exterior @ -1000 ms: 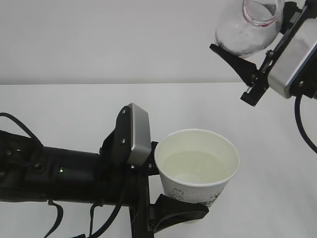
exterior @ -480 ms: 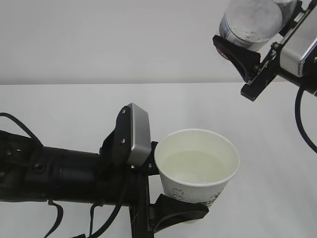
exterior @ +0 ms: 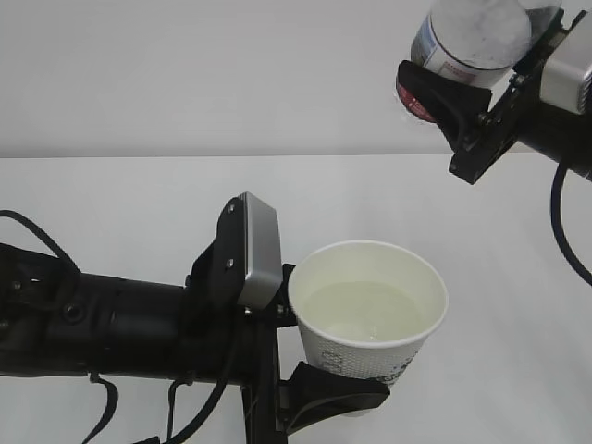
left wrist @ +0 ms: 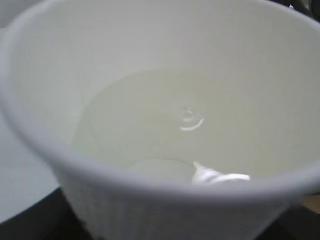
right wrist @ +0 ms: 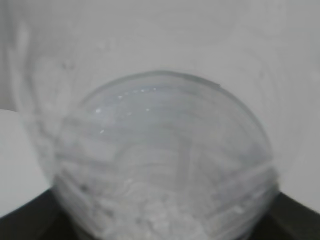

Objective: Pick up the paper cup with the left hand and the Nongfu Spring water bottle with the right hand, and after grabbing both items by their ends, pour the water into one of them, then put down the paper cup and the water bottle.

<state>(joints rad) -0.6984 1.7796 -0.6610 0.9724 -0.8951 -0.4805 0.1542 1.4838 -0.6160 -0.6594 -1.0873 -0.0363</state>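
So, the paper cup is gripped low in the near middle of the scene by the left hand, its black fingers clamped around the lower side of the cup. The cup is held upright above the white table, and a pale pool of water is seen inside it; in the left wrist view the water fills the bottom of the cup, with a small ripple on its surface.

Up in the far right corner, the Nongfu Spring water bottle is held by the right hand, jaws closed on its body, with a bit of red label showing beside the finger. It's kept well apart from the cup, higher and to the right. In the right wrist view only the ribbed clear bottle is shown, blurred.
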